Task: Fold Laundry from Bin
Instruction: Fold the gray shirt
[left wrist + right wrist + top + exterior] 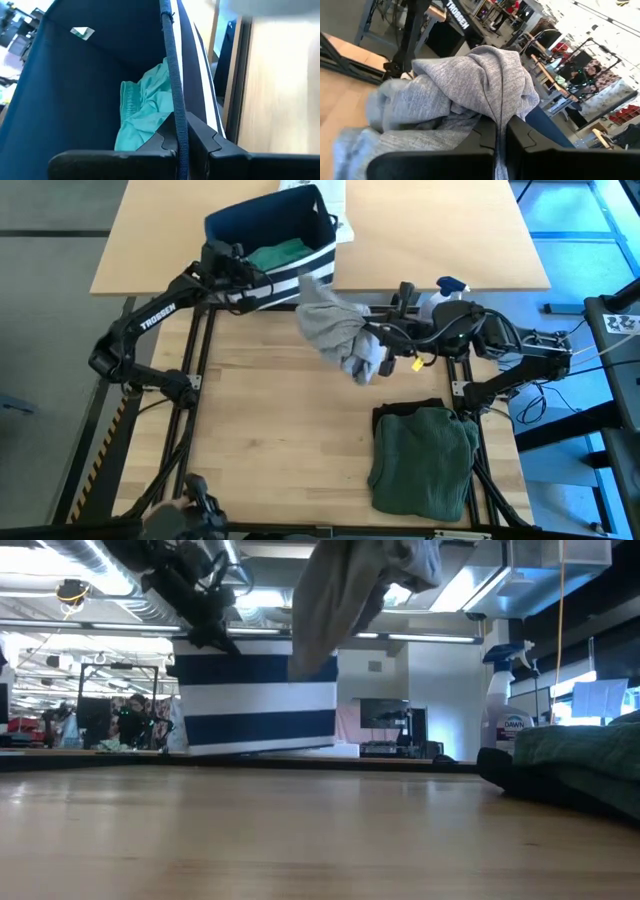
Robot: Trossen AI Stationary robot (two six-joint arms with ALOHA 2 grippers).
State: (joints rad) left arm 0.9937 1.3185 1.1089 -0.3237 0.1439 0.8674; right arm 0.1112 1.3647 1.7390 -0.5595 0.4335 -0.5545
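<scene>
**Ana:** Overhead first. What does the right gripper carry?

**Ben:** It pinches a crumpled light grey knit garment, fingers pressed together on a fold. The cloth hangs clear of the pale wooden table, just beside the boxy dark navy fabric bin with white stripes, toward the table's middle. Its bulk trails from the fingertips toward the bin, so I judge the right arm must carry it out over open wood before spreading it.

**Ana:** And the left gripper?

**Ben:** Shut on the bin's near wall, at the rim. The left arm is the nearer one to the bin.

**Ana:** From table height?

**Ben:** The grey garment dangles in front of the striped bin, and the bin's base looks slightly tilted.

**Ana:** Left wrist camera?

**Ben:** Its fingers clamp the bin's corded rim. Inside lies one bunched teal-green cloth; nothing else shows there.

**Ana:** Right wrist camera?

**Ben:** Grey fabric bunches over the closed fingers.

**Ana:** Anything finished?

**Ben:** Overhead, a folded dark green garment rests on a black one near the right arm's base.
</scene>
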